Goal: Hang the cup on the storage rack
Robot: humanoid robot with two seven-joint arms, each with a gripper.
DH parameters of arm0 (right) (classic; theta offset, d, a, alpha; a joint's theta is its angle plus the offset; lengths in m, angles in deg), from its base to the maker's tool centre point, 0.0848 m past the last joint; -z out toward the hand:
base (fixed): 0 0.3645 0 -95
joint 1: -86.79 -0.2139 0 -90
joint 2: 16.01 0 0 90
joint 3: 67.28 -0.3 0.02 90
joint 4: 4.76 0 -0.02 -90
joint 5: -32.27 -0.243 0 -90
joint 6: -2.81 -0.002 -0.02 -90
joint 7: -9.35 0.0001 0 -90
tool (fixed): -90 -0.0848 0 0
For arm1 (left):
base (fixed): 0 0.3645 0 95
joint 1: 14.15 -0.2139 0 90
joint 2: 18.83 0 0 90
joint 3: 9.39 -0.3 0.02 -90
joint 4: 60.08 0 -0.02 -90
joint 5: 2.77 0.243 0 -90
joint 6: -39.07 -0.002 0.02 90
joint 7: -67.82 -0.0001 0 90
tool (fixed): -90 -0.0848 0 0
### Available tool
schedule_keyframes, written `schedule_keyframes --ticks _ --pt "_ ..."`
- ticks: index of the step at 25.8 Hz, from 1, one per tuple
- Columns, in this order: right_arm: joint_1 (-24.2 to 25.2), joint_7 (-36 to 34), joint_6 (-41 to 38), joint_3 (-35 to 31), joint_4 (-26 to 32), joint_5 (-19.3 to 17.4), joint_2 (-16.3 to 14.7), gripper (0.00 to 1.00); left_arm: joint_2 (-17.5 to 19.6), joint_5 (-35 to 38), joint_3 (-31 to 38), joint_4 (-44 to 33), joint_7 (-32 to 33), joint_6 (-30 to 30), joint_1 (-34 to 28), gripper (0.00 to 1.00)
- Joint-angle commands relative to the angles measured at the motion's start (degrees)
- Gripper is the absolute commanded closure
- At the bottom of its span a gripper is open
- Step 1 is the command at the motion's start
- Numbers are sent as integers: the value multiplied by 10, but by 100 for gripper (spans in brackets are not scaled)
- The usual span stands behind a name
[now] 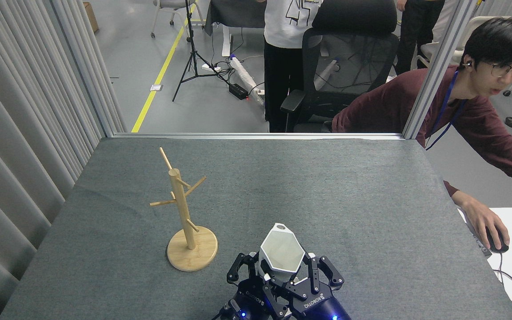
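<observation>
A: What's at left of centre?

B: The light bamboo mug tree with thin angled pegs and a round disc base (186, 222), standing upright on the grey felt table (349, 186), nothing hanging on it.

A: And bottom centre?

B: The white faceted cup with a hexagonal rim (281, 253), holed tab pointing away. The left gripper (249, 273) sits against its left side, can't tell if it's pinching. The right gripper (298, 273) looks clamped on the cup's near edge.
</observation>
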State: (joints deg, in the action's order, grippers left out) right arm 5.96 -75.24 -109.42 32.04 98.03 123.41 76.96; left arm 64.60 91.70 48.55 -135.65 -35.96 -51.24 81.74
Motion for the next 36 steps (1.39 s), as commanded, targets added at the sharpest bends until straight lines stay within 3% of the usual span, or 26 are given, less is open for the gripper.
schedule_keyframes --ticks 1,7,8,10,14,21,26,36 --pt "0 -3 -10 2 0 0 -1 47 0 1 -2 -2 -1 8 0 50" --pt "0 -3 -10 2 0 0 0 46 1 1 -2 -4 -1 9 0 53" --pt "0 -3 -9 2 0 0 0 41 1 1 -2 -4 -1 10 0 53" --pt "-1 -8 -1 1 0 0 2 0 0 1 -2 -4 -1 10 0 53" --pt "-3 -9 -3 1 0 -6 1 0 1 1 -2 -3 -1 10 0 53" --pt "-9 -26 -25 -1 0 -49 1 0 1 1 -2 -4 -1 10 0 53" --pt "-9 -55 -35 -7 0 -54 0 0 2 1 -2 -4 -1 10 0 53" --pt "-20 -194 -44 -35 1 -55 1 1 2 1 -2 -7 -1 17 0 53"
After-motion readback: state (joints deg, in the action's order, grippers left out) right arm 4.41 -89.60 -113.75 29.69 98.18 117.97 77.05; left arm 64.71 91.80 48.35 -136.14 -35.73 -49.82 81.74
